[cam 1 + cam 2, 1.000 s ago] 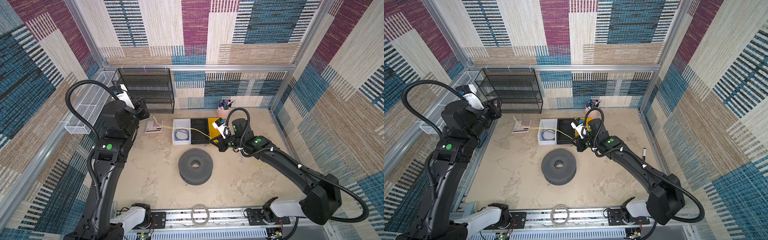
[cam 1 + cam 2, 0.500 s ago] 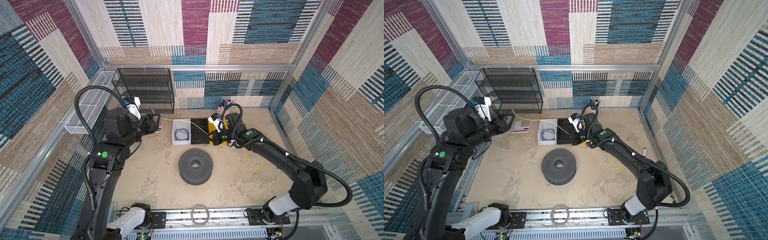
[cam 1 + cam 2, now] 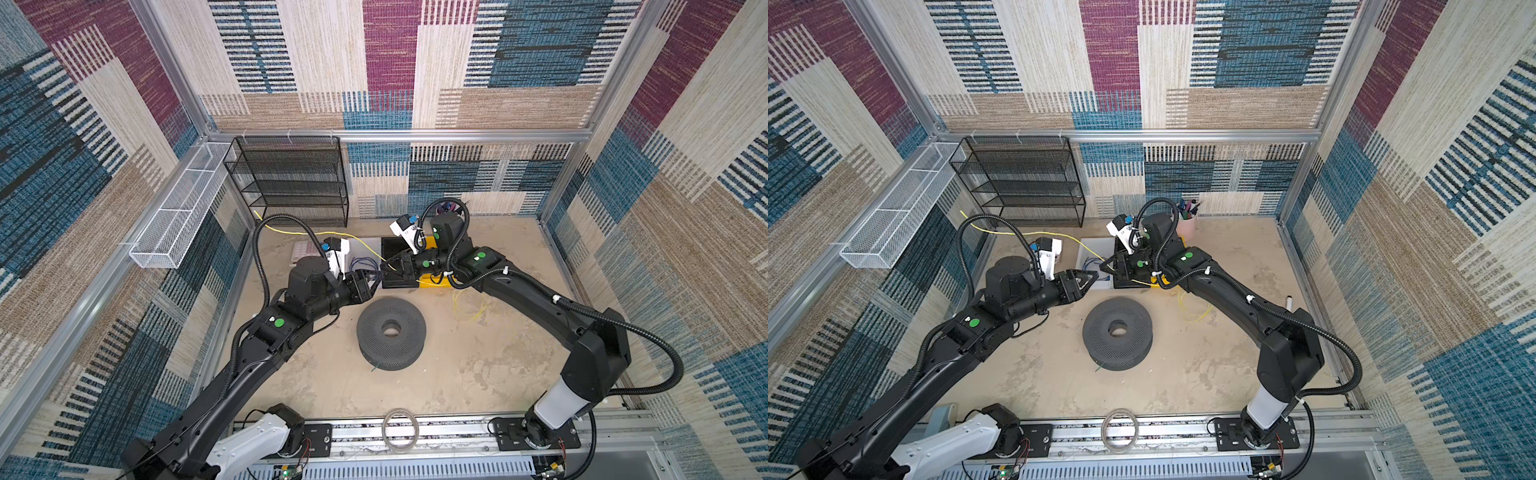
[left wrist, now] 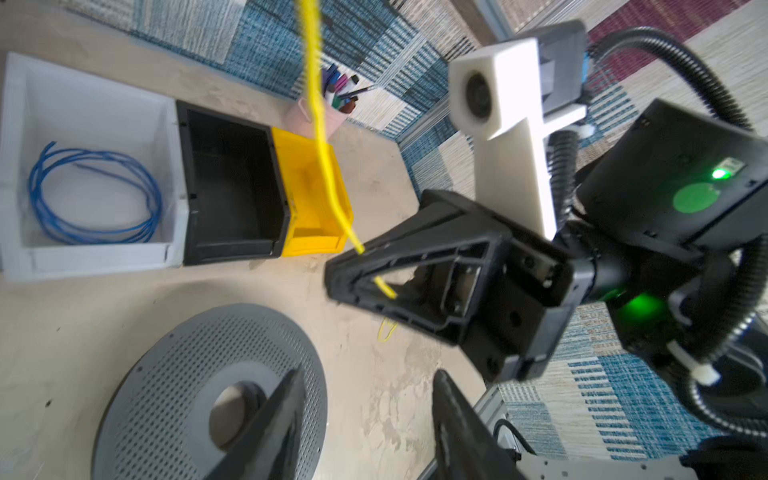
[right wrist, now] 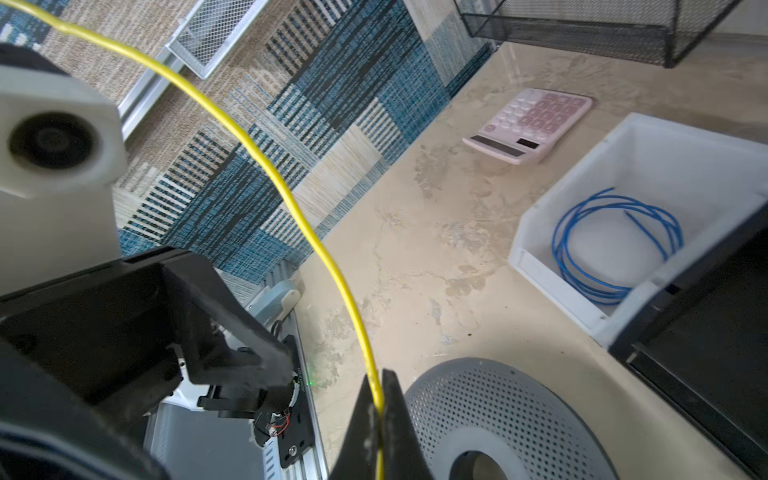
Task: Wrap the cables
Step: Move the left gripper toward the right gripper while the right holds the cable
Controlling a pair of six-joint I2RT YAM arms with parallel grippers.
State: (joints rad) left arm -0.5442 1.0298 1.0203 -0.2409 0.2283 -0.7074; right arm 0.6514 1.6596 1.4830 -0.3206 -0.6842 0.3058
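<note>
Left tool moved in; yellow cable stretches rear-left.

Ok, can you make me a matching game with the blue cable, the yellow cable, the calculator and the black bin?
Things:
1. blue cable
2. yellow cable
3. calculator
4. black bin

Where or how:
A. empty
B. pinched in the right hand
C. coiled in the white bin
D. lying flat on the table

Pairs: 1-C, 2-B, 3-D, 4-A.
</note>
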